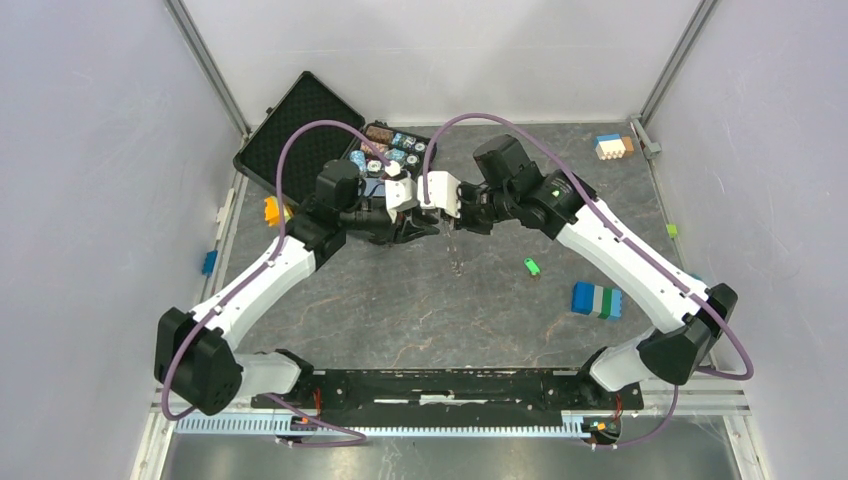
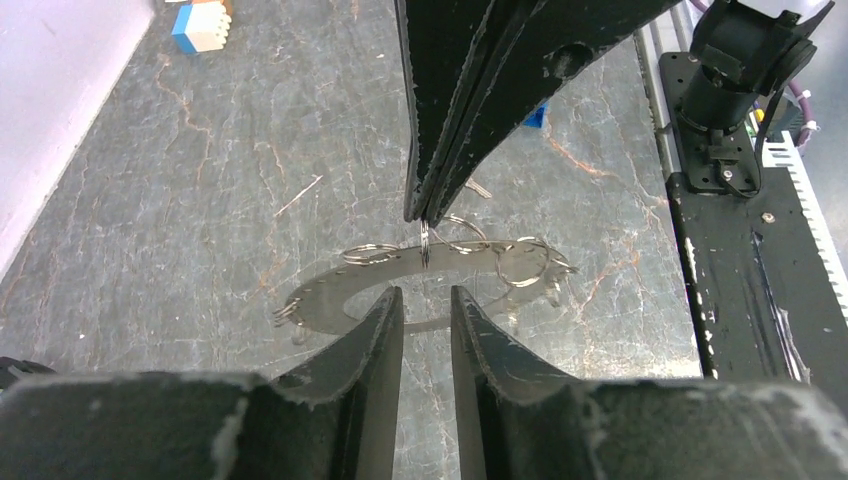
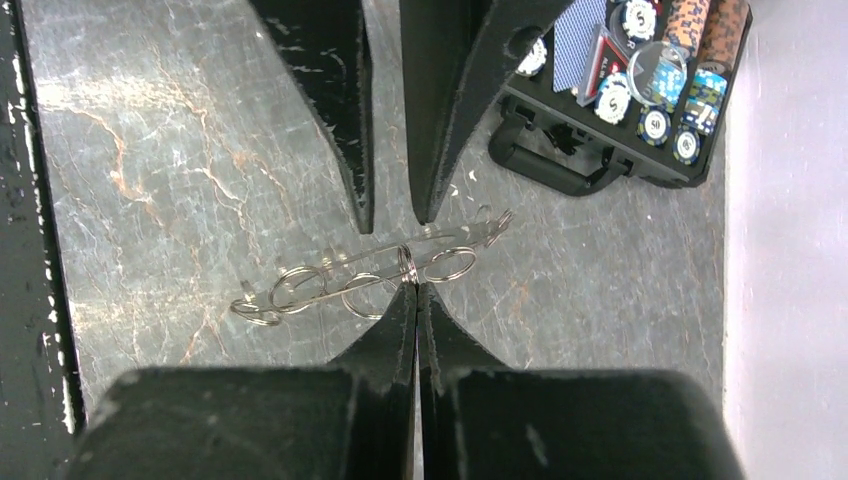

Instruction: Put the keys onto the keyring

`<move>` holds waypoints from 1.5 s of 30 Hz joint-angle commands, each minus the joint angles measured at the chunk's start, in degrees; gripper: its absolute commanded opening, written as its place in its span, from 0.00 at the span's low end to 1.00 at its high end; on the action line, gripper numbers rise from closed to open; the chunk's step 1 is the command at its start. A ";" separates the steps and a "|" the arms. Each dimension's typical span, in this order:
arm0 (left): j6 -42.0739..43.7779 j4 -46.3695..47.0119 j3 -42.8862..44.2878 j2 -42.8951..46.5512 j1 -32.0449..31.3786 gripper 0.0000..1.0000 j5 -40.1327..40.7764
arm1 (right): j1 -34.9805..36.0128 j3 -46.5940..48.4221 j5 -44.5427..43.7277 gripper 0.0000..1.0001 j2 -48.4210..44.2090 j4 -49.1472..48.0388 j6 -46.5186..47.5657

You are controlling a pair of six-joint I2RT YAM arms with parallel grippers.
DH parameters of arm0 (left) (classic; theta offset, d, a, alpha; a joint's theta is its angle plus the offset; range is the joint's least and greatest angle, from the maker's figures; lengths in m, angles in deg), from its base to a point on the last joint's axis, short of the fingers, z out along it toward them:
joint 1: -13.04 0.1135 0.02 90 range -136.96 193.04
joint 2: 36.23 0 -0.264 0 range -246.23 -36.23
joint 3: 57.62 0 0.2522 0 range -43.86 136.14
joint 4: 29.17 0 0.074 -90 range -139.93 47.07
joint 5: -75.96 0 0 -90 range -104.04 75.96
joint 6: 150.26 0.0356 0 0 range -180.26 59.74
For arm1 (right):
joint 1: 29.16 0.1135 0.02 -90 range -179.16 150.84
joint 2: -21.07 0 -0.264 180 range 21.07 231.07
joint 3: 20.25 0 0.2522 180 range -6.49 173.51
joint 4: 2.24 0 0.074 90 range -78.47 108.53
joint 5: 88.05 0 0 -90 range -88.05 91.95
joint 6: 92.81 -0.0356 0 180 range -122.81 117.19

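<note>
Far left, an open case (image 1: 300, 130) crowds the surface (image 1: 400, 320) edge. The left gripper (image 2: 427, 300), jaws narrowly apart, sits just beside the keyring (image 2: 335, 300), which the right gripper (image 3: 417, 290) pinches tight above mid-surface. Right of them a green key (image 1: 531, 266) lies amid bare room.

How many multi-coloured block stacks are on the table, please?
2: a blue-white-orange stack in the far right corner, a blue-green-white stack nearer, also right; more may be hidden.

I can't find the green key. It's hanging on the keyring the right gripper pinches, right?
No. The green key lies loose on the table, as the top view shows. The right gripper does pinch the keyring.
</note>
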 commanded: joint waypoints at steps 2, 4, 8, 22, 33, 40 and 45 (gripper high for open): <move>-2.96 7.60 0.27 -1.56 -0.56 0.28 -0.80 | 2.31 2.82 -4.89 0.00 1.73 2.02 0.45; -5.17 9.63 0.57 -2.20 -0.56 0.27 -1.10 | 2.98 2.84 -6.08 0.00 2.17 2.24 0.44; -8.05 11.78 1.09 -2.97 -0.57 0.25 -2.97 | 3.80 3.01 -7.52 0.00 3.23 2.61 0.09; -12.33 20.13 -2.34 -3.16 -0.74 0.18 -6.79 | 4.48 1.77 -5.09 0.00 4.21 2.00 -0.93; -11.52 20.25 -3.11 -2.19 -0.83 0.06 -7.17 | 4.54 0.91 -4.19 0.00 5.16 2.03 -1.22; -11.62 20.14 -3.13 -1.75 -0.83 0.06 -7.64 | 4.53 0.56 -4.17 0.00 5.36 2.02 -1.32; -11.63 19.78 -2.54 -1.44 -0.83 0.12 -7.74 | 4.53 0.13 -4.03 0.00 5.62 2.20 -1.23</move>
